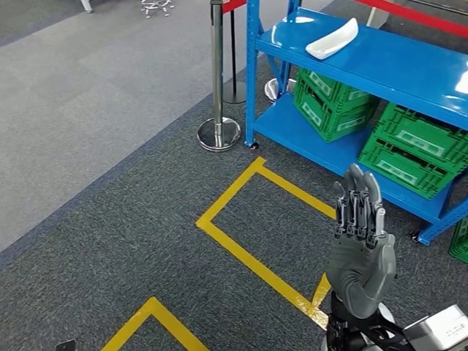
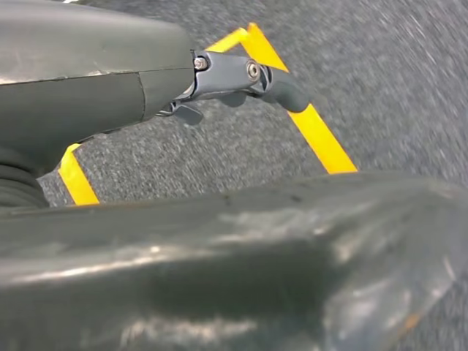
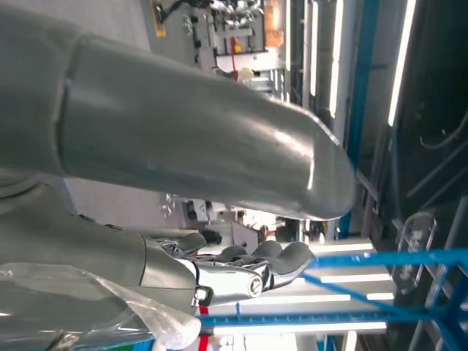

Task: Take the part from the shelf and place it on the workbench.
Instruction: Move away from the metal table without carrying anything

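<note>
The part, a white elongated tray-like piece [image 1: 332, 38], lies on the top board of the blue shelf [image 1: 397, 62] at the upper right of the head view. My right hand [image 1: 361, 245] is raised in front of the shelf, well short of the part, fingers straight up and apart, holding nothing. In the right wrist view its thumb [image 3: 210, 146] and fingers [image 3: 243, 267] stretch out bare against blue shelf beams. My left hand [image 2: 237, 77] hangs low over the carpet with its fingers extended and nothing in them.
Green crates [image 1: 333, 102] [image 1: 417, 146] sit on the shelf's lower board. A chrome barrier post [image 1: 219, 80] stands left of the shelf. Yellow tape lines [image 1: 259, 267] mark the dark carpet between me and the shelf.
</note>
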`<state>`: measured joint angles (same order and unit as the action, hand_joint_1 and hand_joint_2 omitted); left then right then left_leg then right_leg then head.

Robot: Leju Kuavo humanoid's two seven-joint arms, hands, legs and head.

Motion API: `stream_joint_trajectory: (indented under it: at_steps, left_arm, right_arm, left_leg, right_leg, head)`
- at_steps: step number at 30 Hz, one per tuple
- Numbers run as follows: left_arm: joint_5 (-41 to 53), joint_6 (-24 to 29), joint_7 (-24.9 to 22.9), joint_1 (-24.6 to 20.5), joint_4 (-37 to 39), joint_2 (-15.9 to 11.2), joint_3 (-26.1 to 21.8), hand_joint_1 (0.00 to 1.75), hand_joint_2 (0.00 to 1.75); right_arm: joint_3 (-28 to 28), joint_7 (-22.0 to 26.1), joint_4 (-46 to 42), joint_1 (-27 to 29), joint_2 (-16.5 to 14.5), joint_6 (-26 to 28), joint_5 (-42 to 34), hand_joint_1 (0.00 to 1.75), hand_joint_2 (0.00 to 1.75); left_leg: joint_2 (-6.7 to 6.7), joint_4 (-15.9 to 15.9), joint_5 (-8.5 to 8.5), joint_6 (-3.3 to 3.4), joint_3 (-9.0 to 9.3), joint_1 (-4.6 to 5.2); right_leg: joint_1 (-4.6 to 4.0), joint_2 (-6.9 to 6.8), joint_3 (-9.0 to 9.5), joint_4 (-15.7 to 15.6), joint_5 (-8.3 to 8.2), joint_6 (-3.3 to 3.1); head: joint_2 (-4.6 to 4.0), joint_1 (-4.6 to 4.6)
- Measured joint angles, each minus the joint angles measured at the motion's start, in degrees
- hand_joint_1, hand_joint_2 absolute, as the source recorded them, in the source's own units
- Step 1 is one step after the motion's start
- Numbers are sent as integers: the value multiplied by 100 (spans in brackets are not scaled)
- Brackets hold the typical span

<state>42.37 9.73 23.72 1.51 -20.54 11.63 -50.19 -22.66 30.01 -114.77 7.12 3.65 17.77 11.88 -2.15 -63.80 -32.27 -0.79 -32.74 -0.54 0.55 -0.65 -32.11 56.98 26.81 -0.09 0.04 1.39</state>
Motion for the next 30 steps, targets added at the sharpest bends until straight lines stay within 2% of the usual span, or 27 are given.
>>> stream_joint_trajectory:
  at_steps: [2, 3, 4, 5, 6, 7, 8, 9, 10, 11, 12, 14, 16, 17, 18, 19, 20, 22, 23, 24, 28, 30]
  left_arm:
    - [18, -7, 2, 12, 1, 3, -18, 0, 0]
    - [24, -9, 2, 17, 2, 2, -28, 0, 0]
    - [26, -9, 2, 20, 2, -1, -38, 0, 0]
    - [28, -9, 3, 20, 1, -5, -45, 0, 0]
    - [30, -9, 5, 18, 1, -9, -50, 0, 0]
    - [33, -10, 7, 16, 1, -13, -56, 0, 0]
    - [38, -11, 9, 15, 1, -15, -62, 0, 0]
    - [42, -12, 10, 13, 1, -16, -68, 0, 0]
    - [51, -13, 13, 10, 2, -17, -75, 0, 0]
    - [61, -14, 15, 7, 2, -15, -81, 0, 0]
    - [71, -14, 16, 1, 2, -12, -87, 0, 0]
    - [86, -15, 20, -9, 2, -9, -105, 0, 0]
    - [88, -16, 23, -3, 2, -12, -121, 0, 0]
    - [88, -16, 23, 4, 2, -12, -127, 0, 0]
    - [88, -16, 23, 9, 2, -11, -129, 0, 0]
    - [88, -16, 23, 8, 2, -11, -130, 0, 0]
    - [88, -16, 23, 3, 2, -10, -131, 0, 0]
    - [88, -16, 24, -11, 2, -8, -131, 0, 0]
    - [88, -16, 24, -19, 2, -7, -131, 0, 0]
    - [88, -16, 25, -29, 2, -7, -131, 0, 0]
    - [88, -16, 26, -51, 2, -13, -133, 0, 0]
    - [88, -16, 27, -47, 2, -7, -133, 0, 0]
  right_arm:
    - [-4, -1, 1, -1, 0, 0, -4, 0, 0]
    - [-5, -2, 2, 1, 0, 0, -5, 0, 0]
    - [-5, -3, 2, 2, 0, 0, -5, 0, 0]
    - [-5, -3, 2, 2, 0, 0, -5, 0, 0]
    - [-5, -3, 2, 1, 0, 0, -5, 0, 0]
    - [-5, -4, 2, -1, 0, 0, -4, 0, 0]
    - [-5, -5, 2, -6, 0, -1, -5, 0, 0]
    - [-5, -7, 2, -10, 0, -1, -5, 0, 0]
    - [-5, -10, 2, -9, 0, -1, -5, 0, 0]
    - [-5, -13, 2, -8, 0, -1, -5, 0, 0]
    - [-4, -14, 1, -3, 0, 1, -4, 0, 0]
    - [-4, -19, 0, -12, 0, 5, -1, 0, 0]
    - [-8, -24, 1, -23, 0, 7, 0, 0, 0]
    - [-10, -26, 2, -21, 0, 6, -1, 0, 0]
    - [-11, -26, 4, -15, 0, 6, -2, 0, 0]
    - [-9, -27, 7, -11, 0, 6, -3, 0, 0]
    - [-8, -27, 9, -10, 0, 7, -3, 0, 0]
    - [-8, -28, 11, -12, 0, 6, -2, 0, 0]
    - [-9, -27, 10, -11, 0, 7, 0, 0, 0]
    - [-10, -28, 10, -8, 0, 7, 3, 0, 0]
    - [-3, -26, 13, -4, 0, 24, 21, 0, 0]
    - [-3, -26, 13, -5, 0, 24, 27, 0, 0]
  left_leg:
    - [129, -793, -343, -6, -358, -2]
    - [141, -1008, -377, 2, -466, -1]
    - [150, -998, -284, 18, -477, 0]
    - [177, -746, -82, 43, -379, 0]
    - [252, -348, 165, 74, -215, 0]
    - [402, 54, 353, 109, -49, -7]
    - [536, 370, 465, 131, 79, -12]
    - [640, 544, 500, 144, 145, -11]
    - [682, 596, 480, 152, 159, -6]
    - [633, 624, 486, 159, 164, 0]
    - [563, 650, 503, 178, 171, -7]
    - [417, 726, 542, 231, 196, -32]
    - [264, 752, 552, 264, 203, -28]
    - [183, 749, 548, 268, 199, -21]
    - [102, 747, 543, 269, 199, -16]
    - [26, 746, 537, 263, 201, -13]
    - [-36, 743, 529, 253, 209, -13]
    - [-119, 730, 501, 211, 231, -10]
    - [-143, 716, 486, 183, 234, 0]
    - [-157, 696, 469, 163, 233, 14]
    - [-168, 662, 482, 272, 227, 37]
    - [-167, 683, 491, 262, 233, 25]
  right_leg:
    - [-11, 138, -4, 4, -4, -20]
    - [-18, 215, -3, 6, -6, -22]
    - [-25, 297, 3, 8, -7, -23]
    - [-29, 378, 13, 9, -7, -24]
    - [-31, 453, 23, 10, -8, -22]
    - [-38, 520, 24, 16, -7, -12]
    - [-35, 586, 9, 26, -10, 6]
    - [-25, 645, -17, 35, -17, 34]
    - [-10, 703, -49, 39, -29, 71]
    - [5, 767, -82, 33, -45, 112]
    - [12, 768, -109, 40, -45, 144]
    - [-8, 525, -252, 268, 107, 190]
    - [-10, 197, -577, 937, 464, 224]
    - [1, 132, -754, 1313, 623, 246]
    - [8, 105, -872, 1570, 695, 263]
    - [13, 87, -887, 1622, 658, 276]
    - [15, 61, -773, 1423, 515, 281]
    - [11, -31, -320, 612, 179, 270]
    - [4, -65, -119, 270, 84, 248]
    - [0, -83, 9, 56, 45, 229]
    - [-17, -75, 67, -23, 34, 196]
    - [-35, -77, 66, -23, 43, 180]
  head:
    - [0, -4]
    - [0, -4]
    - [0, -5]
    - [0, -6]
    - [0, -7]
    - [0, -3]
    - [0, -2]
    - [0, -2]
    - [0, -3]
    - [0, -5]
    - [0, -5]
    - [0, 27]
    - [0, 70]
    - [0, 81]
    - [0, 83]
    - [0, 83]
    - [0, 83]
    - [0, 83]
    - [0, 80]
    - [0, 78]
    - [0, 72]
    - [0, 72]
